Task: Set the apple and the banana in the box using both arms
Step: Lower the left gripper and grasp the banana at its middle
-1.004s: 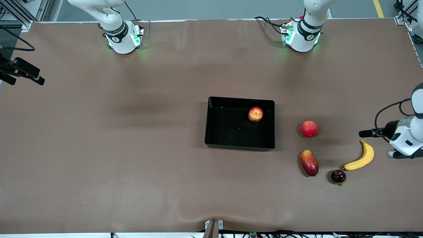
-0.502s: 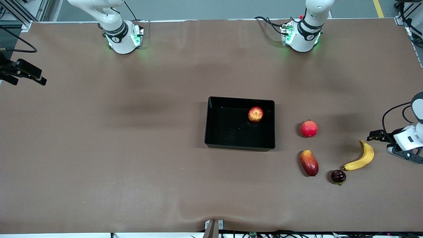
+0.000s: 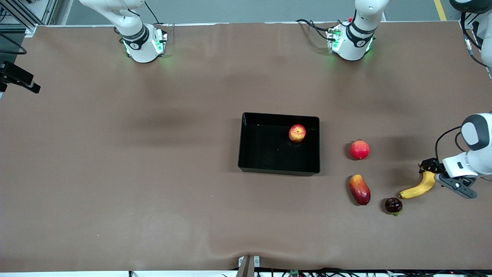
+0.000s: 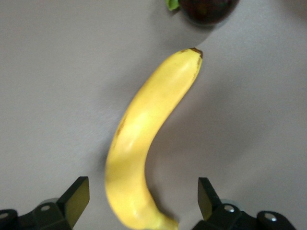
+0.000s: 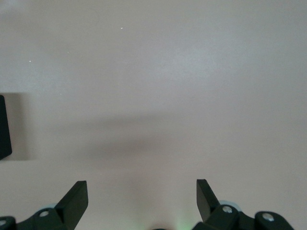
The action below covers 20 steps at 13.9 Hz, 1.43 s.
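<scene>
The apple (image 3: 297, 133) lies in the black box (image 3: 250, 154), near the box's corner toward the left arm's base. The banana (image 3: 418, 187) lies on the table at the left arm's end, nearer the front camera than the box. My left gripper (image 3: 429, 173) is open, low over the banana's thick end. In the left wrist view the banana (image 4: 144, 139) runs between the two fingertips (image 4: 76, 196) of the gripper (image 4: 141, 201), which do not touch it. My right gripper (image 5: 141, 201) is open and empty over bare table, and part of it shows at the front view's edge (image 3: 17, 77).
An evenly red round fruit (image 3: 359, 149), a red-orange mango (image 3: 359, 189) and a small dark fruit (image 3: 393, 205) lie between the box and the banana. The dark fruit (image 4: 206, 7) sits just off the banana's tip. The brown table (image 3: 134, 173) has free room at the right arm's end.
My left gripper has come down and in over the banana's thick end and now straddles it. My right hand has shifted slightly at the view's edge. The fruits and box have not moved.
</scene>
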Motion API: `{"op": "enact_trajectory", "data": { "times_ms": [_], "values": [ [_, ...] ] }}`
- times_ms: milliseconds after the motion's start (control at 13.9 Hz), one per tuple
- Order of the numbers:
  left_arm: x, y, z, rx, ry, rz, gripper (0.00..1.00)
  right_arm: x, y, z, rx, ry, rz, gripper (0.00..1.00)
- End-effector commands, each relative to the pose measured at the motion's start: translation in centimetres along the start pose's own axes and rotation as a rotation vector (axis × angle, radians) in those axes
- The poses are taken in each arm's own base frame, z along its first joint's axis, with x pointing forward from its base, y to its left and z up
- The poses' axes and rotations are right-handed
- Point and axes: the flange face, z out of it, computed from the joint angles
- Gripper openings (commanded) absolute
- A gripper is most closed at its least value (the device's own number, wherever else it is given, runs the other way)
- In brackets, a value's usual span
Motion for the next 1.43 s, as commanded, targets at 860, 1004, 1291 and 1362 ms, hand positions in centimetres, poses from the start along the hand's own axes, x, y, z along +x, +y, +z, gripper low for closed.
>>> {"op": "enact_trajectory", "data": {
  "times_ms": [860, 1004, 1291, 1362],
  "values": [
    [1.7, 0.5, 1.8, 0.096, -0.003, 0.168, 0.0, 1.1, -3.4, 2.3, -0.025, -0.062, -0.069, 1.0],
    [1.7, 0.4, 0.0, 0.102, -0.029, 0.243, 0.0, 1.2, -3.5, 2.4, -0.026, -0.063, -0.07, 1.0],
    [2.2, 1.4, -5.5, 0.078, -0.105, 0.256, 0.0, 1.2, -3.0, 2.4, -0.125, -0.063, -0.067, 1.0],
    [2.9, 2.3, -7.6, 0.07, -0.127, 0.255, 0.0, 1.2, -2.7, 2.2, -0.114, -0.057, -0.06, 1.0]
  ]
}}
